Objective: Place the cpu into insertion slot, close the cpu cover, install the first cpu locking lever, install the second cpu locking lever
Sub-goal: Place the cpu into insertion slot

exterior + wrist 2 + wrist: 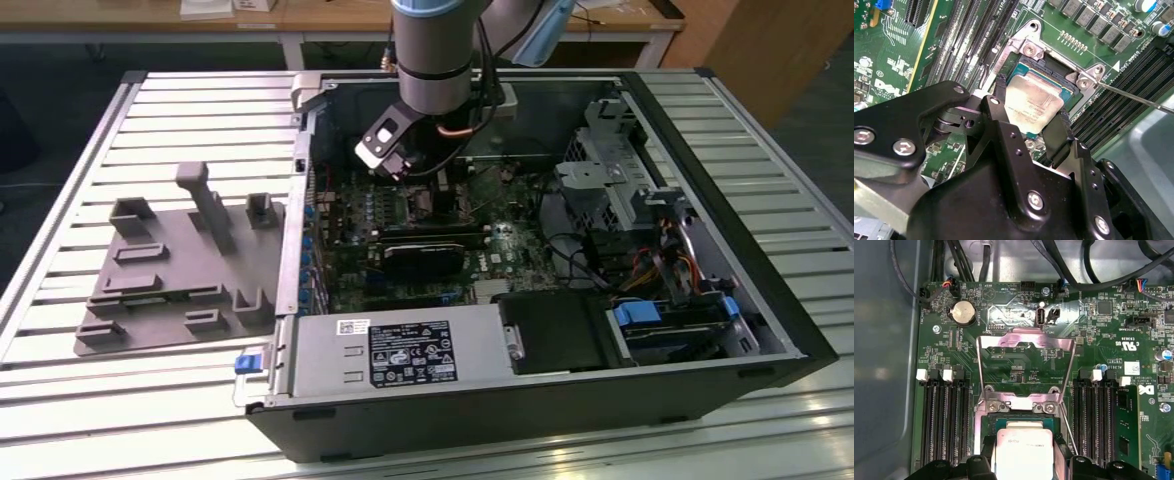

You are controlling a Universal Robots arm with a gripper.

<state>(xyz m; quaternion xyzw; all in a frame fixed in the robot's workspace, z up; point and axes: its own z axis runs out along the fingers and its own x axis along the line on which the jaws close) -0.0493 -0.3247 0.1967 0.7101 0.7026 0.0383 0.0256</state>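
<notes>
Cpu [1033, 102] at insertion slot [1051, 74], computer case [534, 405] on slatted table [160, 120]

Your arm [434, 45] is a plain grey tube with a light-blue cap at the joint and a black band ringing it lower down. A black cable [489, 50] runs alongside it. At the wrist you have an orange-brown cable loop [457, 127] and a white-and-black camera block [383, 140]. Your gripper [1031, 102] is matte black throughout, made of flat angular plates, rounded link arms and two slim fingers [1061, 132]. Silver hex-socket screws [1035, 200] dot the plates, and small bare holes run along the finger bars.
</notes>
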